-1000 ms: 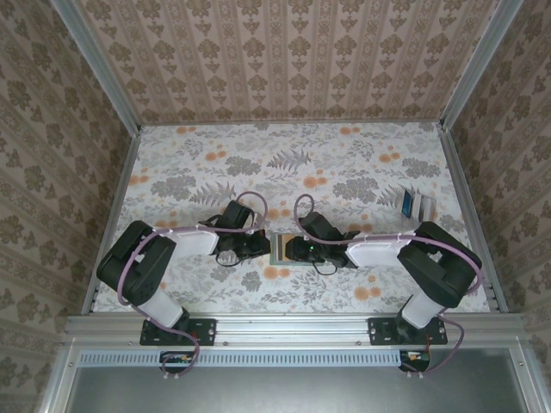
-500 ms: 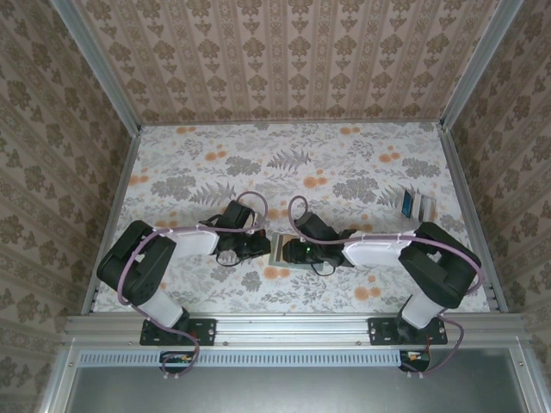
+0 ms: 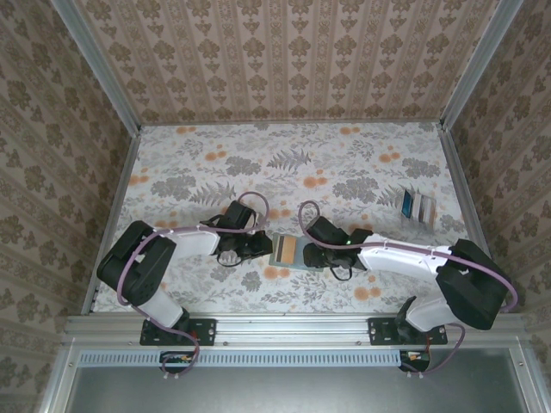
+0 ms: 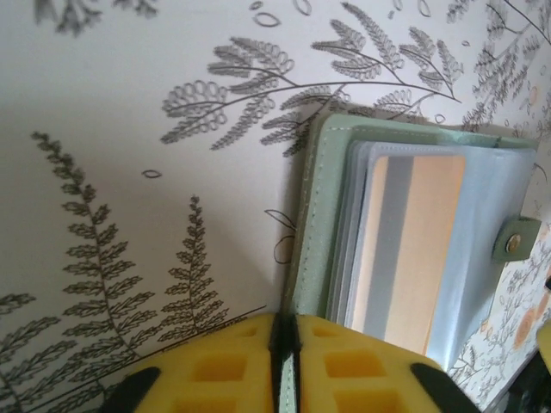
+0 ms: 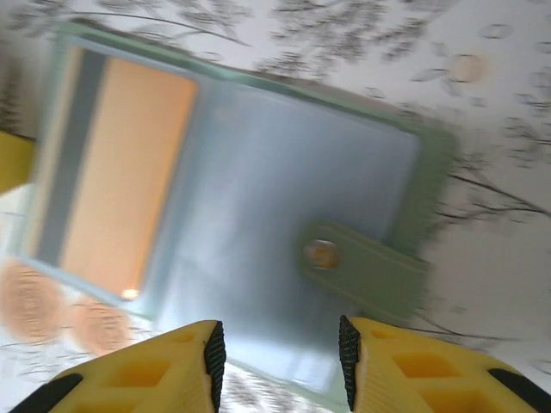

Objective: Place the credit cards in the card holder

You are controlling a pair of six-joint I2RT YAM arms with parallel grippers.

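Floral table (image 3: 344, 163); one card holder (image 4: 308, 224) lies open; one orange card (image 4: 430, 249) inside.

The right gripper (image 3: 307, 255) has drawn back to the right, still over the card holder's right part — its jaws now wider apart, with nothing between them. The orange-tan card (image 5: 129, 185) in the holder's sleeve is uncovered — and the right arm's elbow (image 3: 469, 288) has swung outward.

arms (image 3: 194, 240): black joints, white links | cables (image 3: 299, 215): purple | end effector fingers (image 5: 155, 374): yellow
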